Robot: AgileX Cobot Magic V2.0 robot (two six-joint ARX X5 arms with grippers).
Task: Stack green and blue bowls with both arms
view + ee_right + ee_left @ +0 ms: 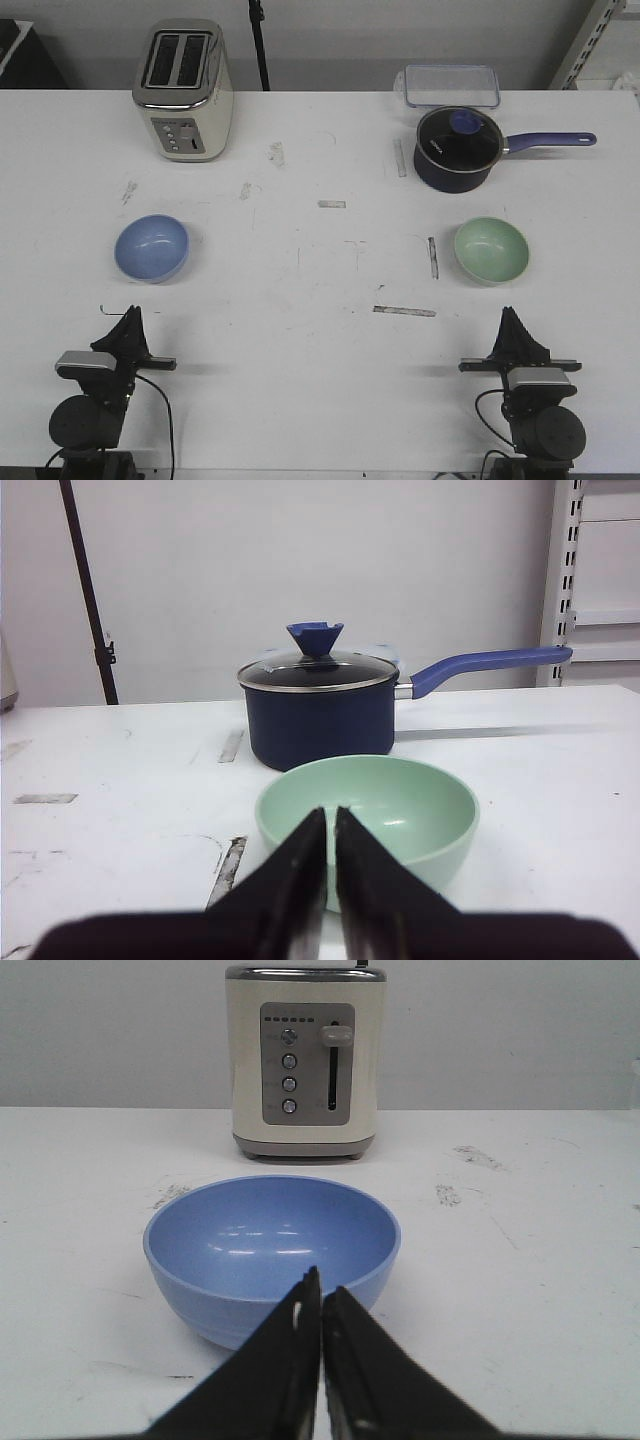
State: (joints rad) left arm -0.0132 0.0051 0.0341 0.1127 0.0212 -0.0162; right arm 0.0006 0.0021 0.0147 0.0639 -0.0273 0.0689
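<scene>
On the white table (320,340) you have two bowls well apart: the blue bowl (151,248) on the left side and the green bowl (491,249) on the right, both upright, both with nothing in them. Your left gripper (130,313) sits near the table's front edge, just short of the blue bowl and not touching it; in the left wrist view the left gripper's (321,1285) fingers are pressed nearly together with only a thin slit between them, gripping nothing, and the blue bowl (272,1250) shows a bare interior. Your right gripper (509,314) is placed the same way in front of the green bowl, apart from it; the right wrist view shows the fingers (300,865) closed to a hairline gap, empty, with the green bowl (367,815) bare inside. Behind the green bowl you see a navy saucepan (457,149) with a glass lid on, handle pointing right; contents can't be told. A clear lidded box (451,85) sits behind the pan. A cream toaster (184,90) stands behind the blue bowl, slots empty.
</scene>
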